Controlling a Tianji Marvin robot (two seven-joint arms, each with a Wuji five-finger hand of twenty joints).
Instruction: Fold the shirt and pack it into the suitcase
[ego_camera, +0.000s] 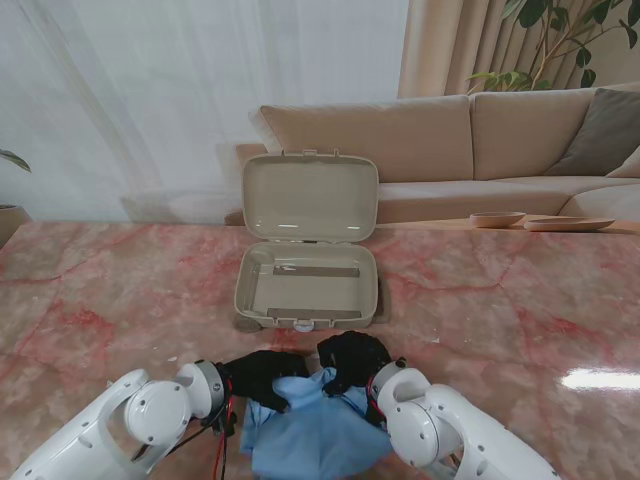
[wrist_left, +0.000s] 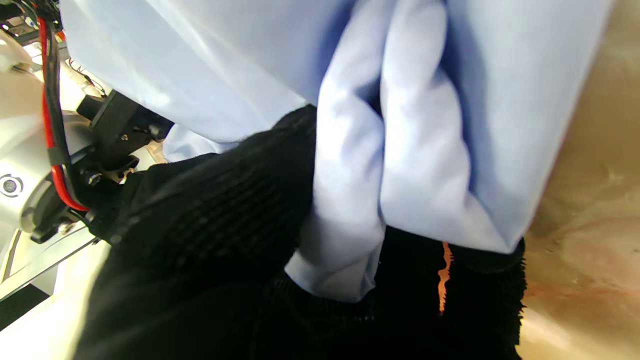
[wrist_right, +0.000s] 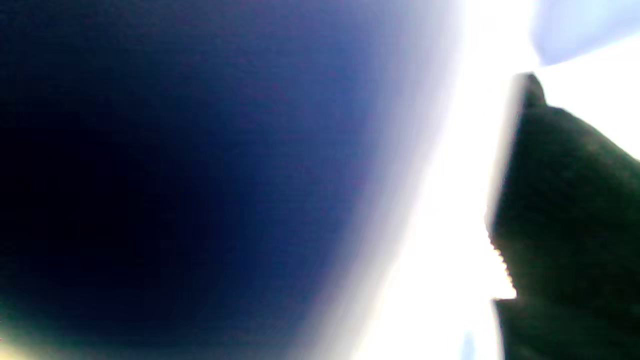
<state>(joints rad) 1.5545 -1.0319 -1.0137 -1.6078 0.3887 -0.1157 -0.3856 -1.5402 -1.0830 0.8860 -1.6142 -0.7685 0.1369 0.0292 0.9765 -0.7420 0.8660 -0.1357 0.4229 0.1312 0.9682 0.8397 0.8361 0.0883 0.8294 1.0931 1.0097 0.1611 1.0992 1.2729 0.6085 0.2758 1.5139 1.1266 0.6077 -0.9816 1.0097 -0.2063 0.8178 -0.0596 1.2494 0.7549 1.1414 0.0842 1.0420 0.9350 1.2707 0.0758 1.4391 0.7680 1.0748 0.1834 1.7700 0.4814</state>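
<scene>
Both gloved hands, the left hand and right hand, are gripping the bunched light-blue shirt nearest me, so lifting evenly toward the open beige suitcase should be keeping folds intact.

Beige sofa, sheer white curtain — leafy plant, daylight

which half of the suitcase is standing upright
The lid, the half farther from me, stands upright behind the hinge. The base lies flat on the table, open side up, nearer the shirt.
</scene>
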